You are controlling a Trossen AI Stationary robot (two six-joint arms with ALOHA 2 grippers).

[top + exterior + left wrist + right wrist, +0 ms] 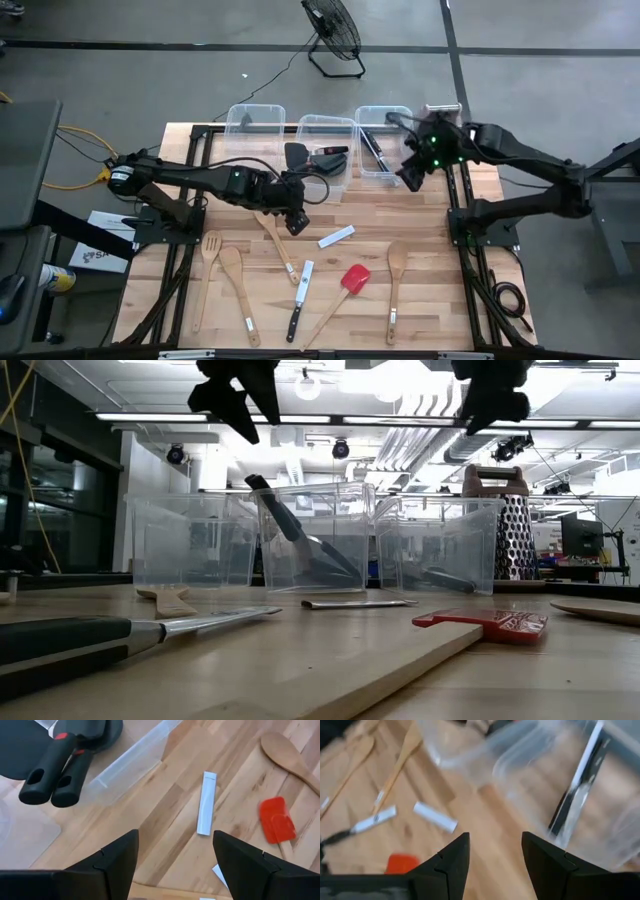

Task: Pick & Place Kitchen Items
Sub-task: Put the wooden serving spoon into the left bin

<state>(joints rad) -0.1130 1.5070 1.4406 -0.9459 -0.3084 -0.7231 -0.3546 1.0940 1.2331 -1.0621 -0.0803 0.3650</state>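
While both arms hung above the butcher-block table (420, 255), the high view showed the left gripper (296, 219) by the middle bin (325, 127), and the right gripper (412, 175) at the right bin (383, 115). Wooden spoons (396, 262), a knife (299, 305) and the red spatula (354, 278) lay in front.

The low view showed a workshop behind and a box grater (512, 530).

The left wrist view showed wide, empty jaws.

The right wrist view showed partly spread, empty jaws. The utensils looked light and stiff; mid-handle grips seemed best.
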